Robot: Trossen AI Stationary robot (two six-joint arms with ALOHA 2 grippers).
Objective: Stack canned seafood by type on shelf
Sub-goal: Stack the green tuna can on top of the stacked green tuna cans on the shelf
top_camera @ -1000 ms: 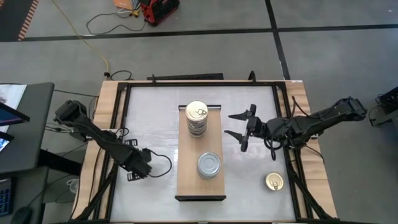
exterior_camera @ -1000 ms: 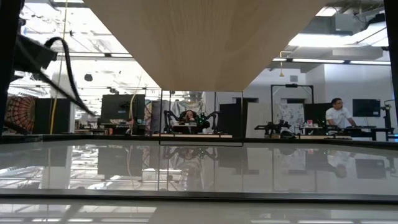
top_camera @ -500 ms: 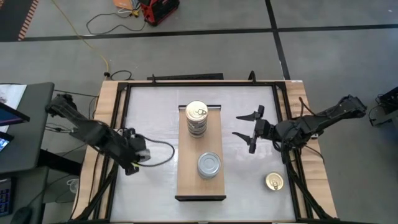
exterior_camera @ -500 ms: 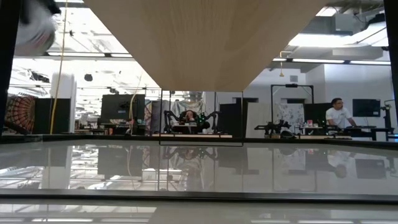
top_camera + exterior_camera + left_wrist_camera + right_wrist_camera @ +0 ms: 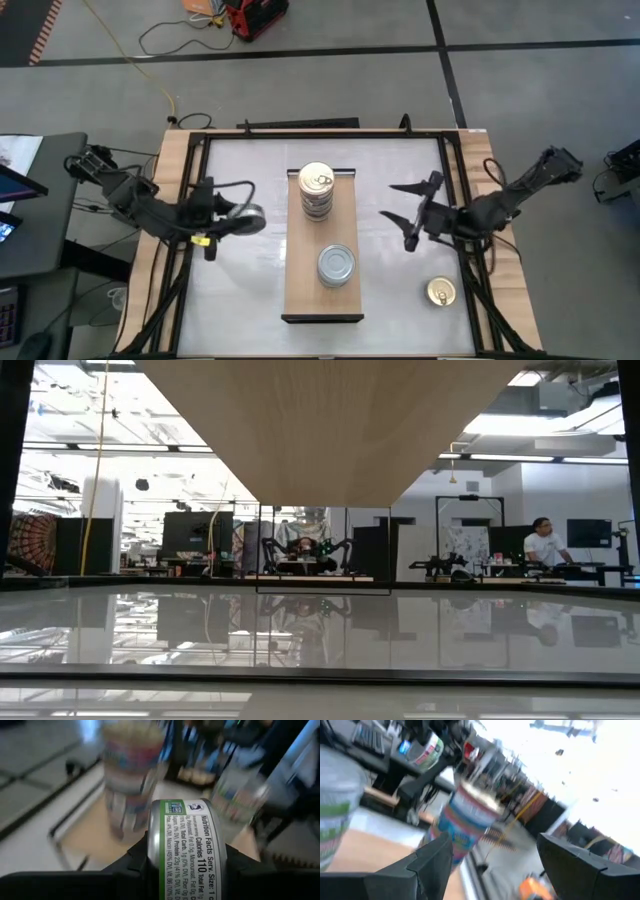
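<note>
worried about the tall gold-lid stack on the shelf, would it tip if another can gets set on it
Probably somewhat tippy: the gold-lid stack stands several cans high on a narrow footprint, taller than the silver-lid stack. The tins look rigid, so an off-centre landing on the top lid could slide one or rock the column on the shelf.

Grey tiled floor (image 5: 520, 110), red equipment (image 5: 255, 17), yellow cable (image 5: 160, 70), dark desk (image 5: 40, 200)

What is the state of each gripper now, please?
Left gripper: closed on a small round flat tin with a green-and-white label.
Right gripper: open, holding nothing, beside the long light-wood shelf.
</note>
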